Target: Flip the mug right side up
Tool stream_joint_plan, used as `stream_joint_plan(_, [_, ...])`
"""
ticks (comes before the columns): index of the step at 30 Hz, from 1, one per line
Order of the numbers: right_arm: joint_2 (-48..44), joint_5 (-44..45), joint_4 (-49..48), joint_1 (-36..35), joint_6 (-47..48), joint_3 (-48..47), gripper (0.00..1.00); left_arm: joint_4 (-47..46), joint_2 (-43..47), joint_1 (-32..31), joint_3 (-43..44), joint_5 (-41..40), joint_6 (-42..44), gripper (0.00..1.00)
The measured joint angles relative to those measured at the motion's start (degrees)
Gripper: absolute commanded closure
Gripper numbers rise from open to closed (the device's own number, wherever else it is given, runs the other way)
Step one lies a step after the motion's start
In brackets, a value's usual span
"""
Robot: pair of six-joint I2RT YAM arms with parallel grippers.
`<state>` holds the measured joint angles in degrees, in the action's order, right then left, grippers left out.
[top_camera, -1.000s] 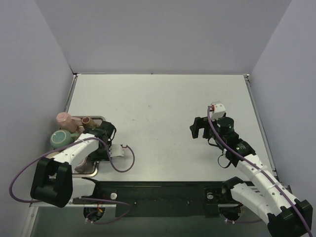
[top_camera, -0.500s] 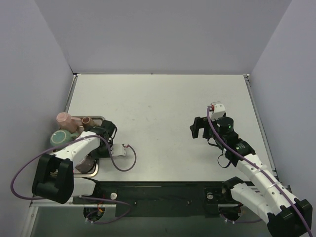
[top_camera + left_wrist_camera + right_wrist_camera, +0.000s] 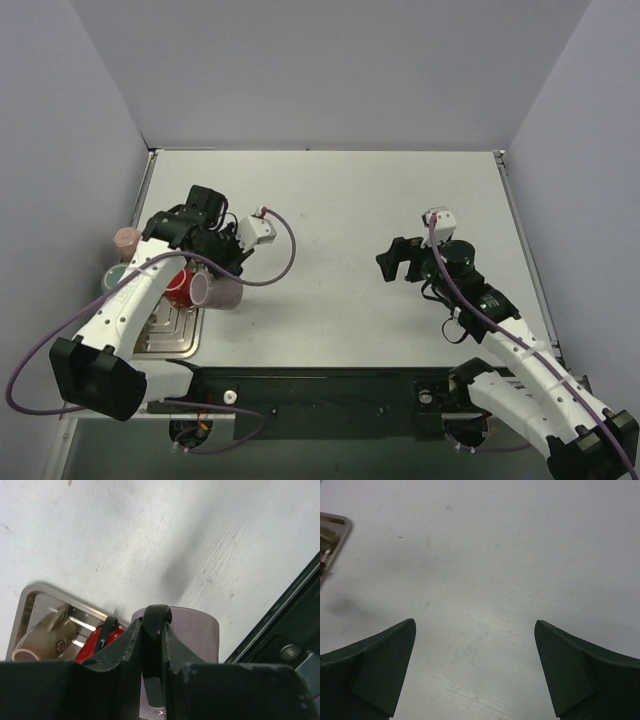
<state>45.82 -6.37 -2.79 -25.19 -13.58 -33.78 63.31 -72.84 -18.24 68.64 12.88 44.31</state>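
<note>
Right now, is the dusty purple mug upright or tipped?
Tipped sideways: from above, the dusty purple mug shows its side wall, pinched in the left gripper.

Even, soft light, faint shadows on the table, sharp jaws in both wrist views.

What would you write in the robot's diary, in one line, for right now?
left tool: shut on mauve mug | mug spot: beside tray | right tool: open, above table
</note>
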Motion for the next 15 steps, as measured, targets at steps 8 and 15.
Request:
stream_joint_plan(8, [4.5, -5.7, -16.4, -18.9, -11.1, -2.2, 0.0, -5.3, 0.3, -0.8, 11.7, 14.7, -21.5, 1.0])
stream_joint_plan(15, [16.0, -12.4, -28.1, -27.2, -18.5, -10.3, 0.16, -12.0, 4.0, -3.3, 13.8, 23.6, -32.5, 1.0])
